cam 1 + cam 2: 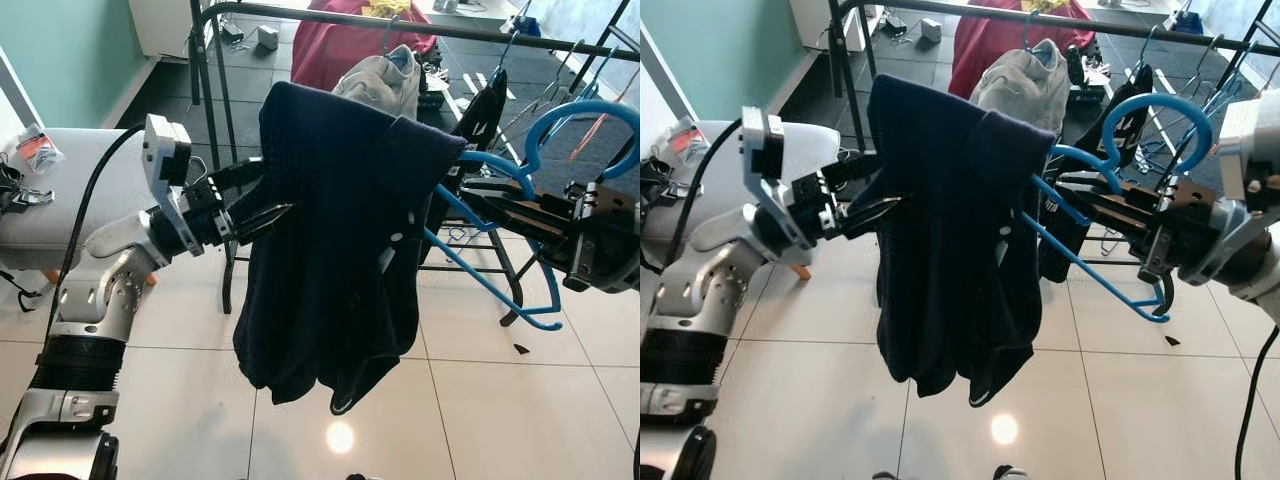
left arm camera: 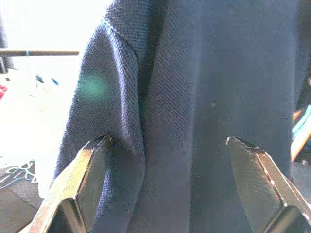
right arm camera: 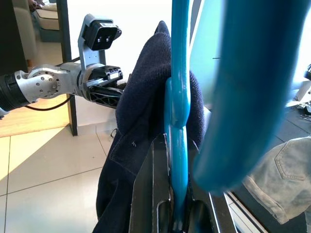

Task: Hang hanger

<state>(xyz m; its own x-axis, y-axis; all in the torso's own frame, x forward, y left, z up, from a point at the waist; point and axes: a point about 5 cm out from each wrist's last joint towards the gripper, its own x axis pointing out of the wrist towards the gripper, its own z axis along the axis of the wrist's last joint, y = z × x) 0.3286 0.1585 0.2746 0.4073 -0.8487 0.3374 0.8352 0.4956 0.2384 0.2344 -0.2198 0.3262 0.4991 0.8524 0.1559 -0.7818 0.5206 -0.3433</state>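
A blue plastic hanger (image 1: 578, 116) carries a dark navy shirt (image 1: 330, 250) that drapes over its left arm and hangs down. My right gripper (image 1: 482, 200) reaches in from the right and is shut on the blue hanger (image 3: 177, 97) just below its hook; the black fingers (image 3: 150, 194) clamp the stem. My left gripper (image 1: 262, 195) is at the shirt's left edge at chest height. Its fingers (image 2: 92, 170) stand wide open with the navy fabric (image 2: 194, 97) lying between and just beyond them.
Behind stands a black clothes rack with a top rail (image 1: 400, 22). A grey garment (image 1: 385, 75) hangs there, with a red one (image 1: 350, 45) behind it and more hangers at the far right. A white table (image 1: 60, 190) is at the left. Tiled floor (image 1: 180, 400) lies below.
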